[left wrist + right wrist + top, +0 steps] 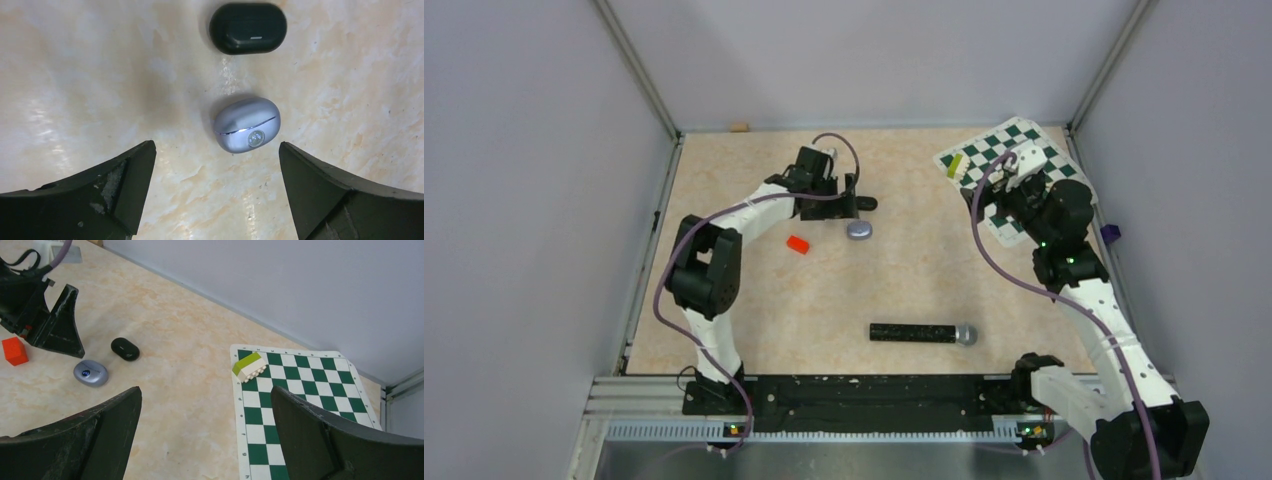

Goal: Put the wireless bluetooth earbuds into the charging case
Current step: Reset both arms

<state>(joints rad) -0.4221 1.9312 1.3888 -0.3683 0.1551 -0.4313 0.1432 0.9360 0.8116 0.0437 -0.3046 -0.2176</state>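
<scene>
The charging case (248,27) is a glossy black oval pod lying shut on the tabletop; it also shows in the top view (865,204) and the right wrist view (125,349). My left gripper (216,165) hovers just short of it, open, with nothing between its fingers. In the top view the left gripper (849,195) sits right beside the case. My right gripper (206,405) is open and empty, high over the left edge of the chessboard, far from the case. The earbuds are out of view in every frame.
A round grey-blue pod (247,125) lies between my left fingers and the case. A red block (798,245) is to its left and a long black microphone (922,333) near the front. The chessboard mat (1014,165) at the back right carries a green-and-white brick (249,367).
</scene>
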